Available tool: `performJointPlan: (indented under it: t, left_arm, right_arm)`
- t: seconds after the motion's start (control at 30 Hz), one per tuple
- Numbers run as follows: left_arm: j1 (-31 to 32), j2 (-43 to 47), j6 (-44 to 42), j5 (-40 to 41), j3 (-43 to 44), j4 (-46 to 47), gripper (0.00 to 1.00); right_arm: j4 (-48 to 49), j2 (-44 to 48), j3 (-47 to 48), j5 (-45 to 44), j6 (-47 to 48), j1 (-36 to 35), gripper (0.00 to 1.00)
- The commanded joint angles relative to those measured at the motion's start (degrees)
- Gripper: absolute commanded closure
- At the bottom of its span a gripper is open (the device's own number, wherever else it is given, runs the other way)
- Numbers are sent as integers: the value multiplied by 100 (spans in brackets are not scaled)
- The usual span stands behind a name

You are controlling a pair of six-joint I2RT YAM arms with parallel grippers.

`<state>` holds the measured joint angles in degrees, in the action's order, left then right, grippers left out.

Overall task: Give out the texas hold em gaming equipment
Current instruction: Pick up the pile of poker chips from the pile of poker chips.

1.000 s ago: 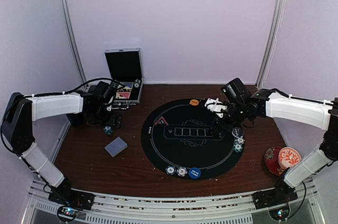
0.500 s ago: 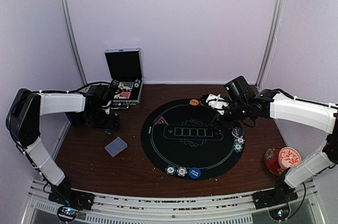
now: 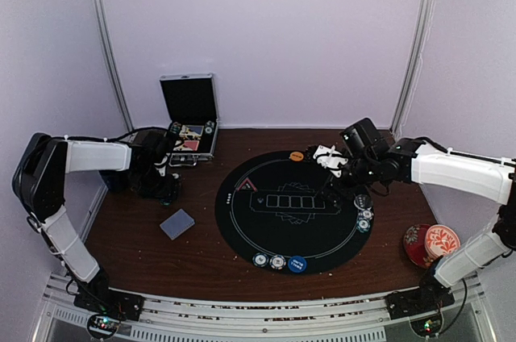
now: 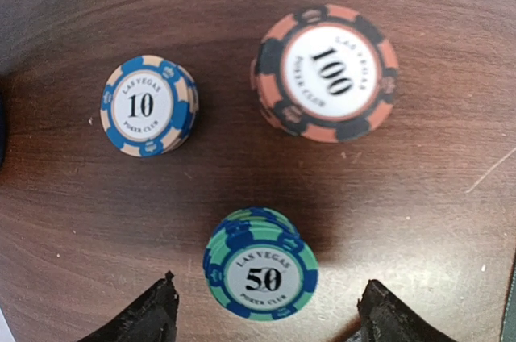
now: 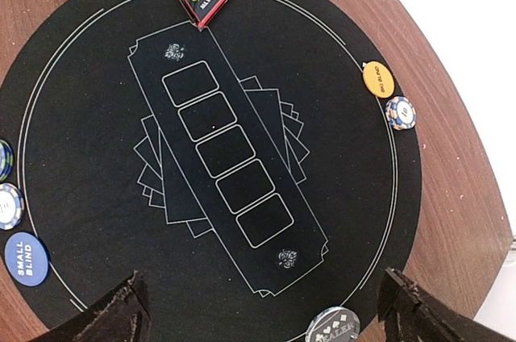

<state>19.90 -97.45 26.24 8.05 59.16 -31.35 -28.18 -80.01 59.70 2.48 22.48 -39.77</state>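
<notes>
In the left wrist view three chip stacks stand on the brown table: a teal 50 stack, a blue 10 stack and a dark-and-orange 100 stack. My left gripper is open and empty, its fingertips on either side of the 50 stack without touching it; in the top view it hides the stacks. My right gripper is open and empty above the black round mat, near the clear dealer button; it also shows in the top view. The card deck lies left of the mat.
On the mat: a red triangle marker, an orange big blind disc, a blue-white chip, a blue small blind disc and a white chip. An open metal case stands at the back left. A red floral cup and saucer stand at the right.
My left gripper has come down and forward from near the case to over the chip stacks, now covering them in the top view. The right arm has shifted only slightly.
</notes>
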Motion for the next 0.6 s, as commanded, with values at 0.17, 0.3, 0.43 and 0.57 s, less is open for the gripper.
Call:
performJointPlan:
  t: [0.17,0.3,0.43,0.57]
  left_arm:
    - [-171,-70,-118,-116,135,190,26]
    - [-180,-108,-134,-169,131,216,29]
    - [-180,-117,-144,-198,130,235,32]
    - [-180,-147,-150,-216,132,234,34]
  right_arm:
    - [128,126,-90,-145,-42,-66,1]
    - [139,119,-90,-173,-42,-84,1]
    - [153,117,-99,-201,-42,-107,1]
    - [167,117,-108,-238,-42,-131,1]
